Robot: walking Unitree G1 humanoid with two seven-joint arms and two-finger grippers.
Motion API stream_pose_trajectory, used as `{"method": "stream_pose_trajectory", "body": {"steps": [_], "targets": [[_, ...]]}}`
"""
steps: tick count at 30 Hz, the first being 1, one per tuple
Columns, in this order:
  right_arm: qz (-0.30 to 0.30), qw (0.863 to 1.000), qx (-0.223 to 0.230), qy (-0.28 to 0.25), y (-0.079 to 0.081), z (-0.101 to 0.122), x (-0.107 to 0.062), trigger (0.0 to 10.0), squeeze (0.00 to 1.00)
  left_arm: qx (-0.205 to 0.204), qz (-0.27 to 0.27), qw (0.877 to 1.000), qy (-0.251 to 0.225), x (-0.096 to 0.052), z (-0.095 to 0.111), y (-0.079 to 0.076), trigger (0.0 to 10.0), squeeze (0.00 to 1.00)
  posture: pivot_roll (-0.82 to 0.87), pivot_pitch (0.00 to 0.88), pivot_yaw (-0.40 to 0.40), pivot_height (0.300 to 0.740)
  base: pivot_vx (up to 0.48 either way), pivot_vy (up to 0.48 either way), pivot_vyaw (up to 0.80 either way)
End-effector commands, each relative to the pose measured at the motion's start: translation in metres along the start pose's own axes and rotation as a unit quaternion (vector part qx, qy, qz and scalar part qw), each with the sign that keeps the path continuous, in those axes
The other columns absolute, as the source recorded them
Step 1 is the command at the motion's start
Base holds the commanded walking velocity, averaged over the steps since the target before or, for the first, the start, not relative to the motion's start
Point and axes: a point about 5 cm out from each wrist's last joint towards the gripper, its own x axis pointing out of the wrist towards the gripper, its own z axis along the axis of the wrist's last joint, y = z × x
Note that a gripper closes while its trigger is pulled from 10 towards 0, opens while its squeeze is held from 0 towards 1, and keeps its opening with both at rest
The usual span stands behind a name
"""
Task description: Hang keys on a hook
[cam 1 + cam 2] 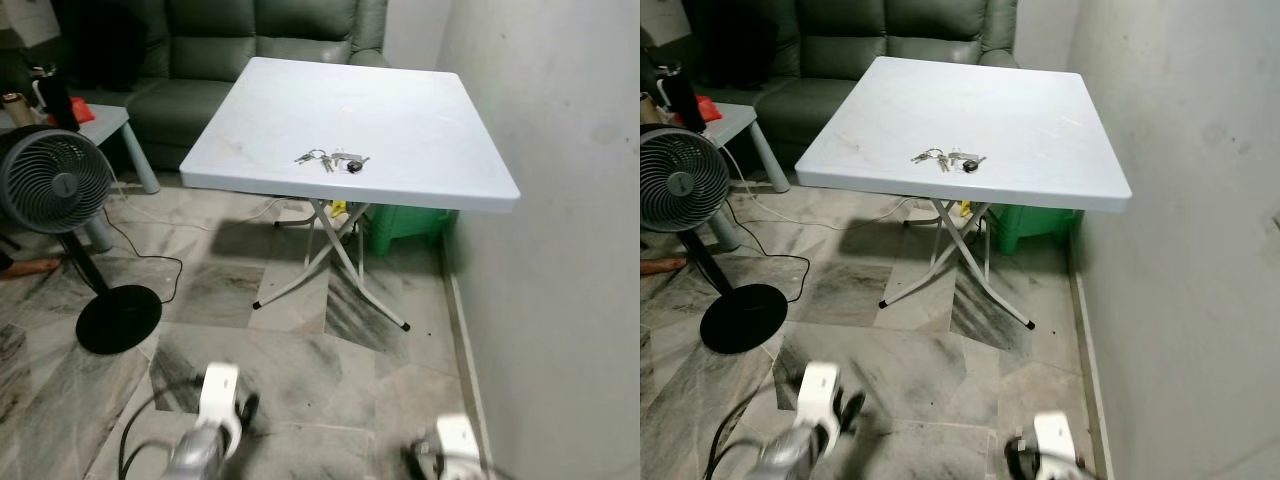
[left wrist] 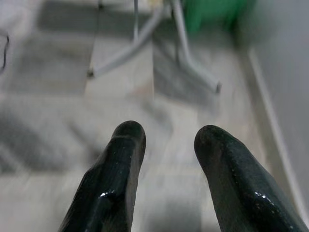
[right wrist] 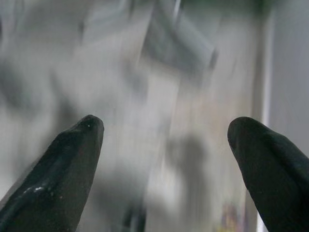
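A bunch of keys (image 1: pixel 331 160) is seen lying near the front edge of a white folding table (image 1: pixel 420 120). The left gripper (image 2: pixel 164 137) and right gripper (image 3: pixel 166 128) are held low over the marble floor (image 1: pixel 300 370), fingers parted, nothing gripped.

A white square folding table (image 1: pixel 420 120) on crossed metal legs (image 1: pixel 335 255) stands on a marbled tile floor (image 1: pixel 300 370), close beside a pale wall at 3 o'clock. A bunch of keys (image 1: pixel 331 160) lies on the tabletop near its front edge, toward 6 o'clock from the table's centre.
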Motion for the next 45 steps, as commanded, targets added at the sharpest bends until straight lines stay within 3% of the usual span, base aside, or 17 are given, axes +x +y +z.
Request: {"method": "stream_pose_trajectory", "body": {"steps": [1, 5, 6, 10, 15, 22, 27, 45], "targets": [[-0.023, 0.998, 0.011, -0.059, -0.007, 0.025, 0.006, 10.0, 0.00, -0.014, 0.011, 0.999, -0.029, 0.002, 0.013, 0.008, 10.0, 0.00, -0.05, 0.000, -0.023, 0.740, 0.000, 0.000, 0.00], [-0.044, 0.988, 0.024, -0.148, -0.013, 0.078, 0.019, 10.0, 0.00, -0.021, -0.007, 0.993, -0.117, 0.011, 0.062, 0.012, 10.0, 0.00, -0.05, 0.000, -0.020, 0.740, 0.000, 0.000, 0.00], [-0.043, 0.981, 0.026, -0.189, -0.013, 0.099, 0.022, 10.0, 0.00, 0.000, -0.007, 0.988, -0.154, 0.012, 0.080, 0.013, 10.0, 0.00, -0.05, 0.000, -0.022, 0.740, 0.000, 0.000, 0.00], [-0.033, 0.971, 0.013, -0.235, -0.007, 0.119, 0.022, 10.0, 0.00, 0.024, -0.014, 0.981, -0.192, 0.011, 0.096, 0.013, 10.0, 0.00, -0.04, 0.000, -0.020, 0.740, 0.000, 0.000, 0.00], [-0.007, 0.962, -0.016, -0.272, 0.003, 0.119, 0.015, 10.0, 0.00, 0.019, -0.018, 0.978, -0.207, 0.006, 0.091, 0.014, 10.0, 0.00, -0.04, 0.000, -0.019, 0.740, 0.000, 0.000, 0.00], [0.029, 0.962, 0.005, -0.272, 0.020, 0.103, 0.008, 10.0, 0.00, -0.013, -0.043, 0.968, -0.248, -0.006, 0.090, 0.005, 10.0, 0.00, -0.05, 0.000, -0.012, 0.740, 0.000, 0.000, 0.00], [0.045, 0.948, 0.010, -0.316, 0.034, 0.126, 0.002, 10.0, 0.00, -0.024, -0.056, 0.963, -0.262, -0.008, 0.096, -0.001, 10.0, 0.00, -0.04, 0.000, -0.014, 0.740, 0.000, 0.304, 0.00], [0.029, 0.949, 0.015, -0.314, 0.022, 0.132, -0.005, 10.0, 0.00, -0.026, -0.056, 0.961, -0.269, -0.010, 0.113, 0.001, 10.0, 0.00, -0.04, 0.000, -0.019, 0.740, 0.000, 0.385, 0.00]]}}
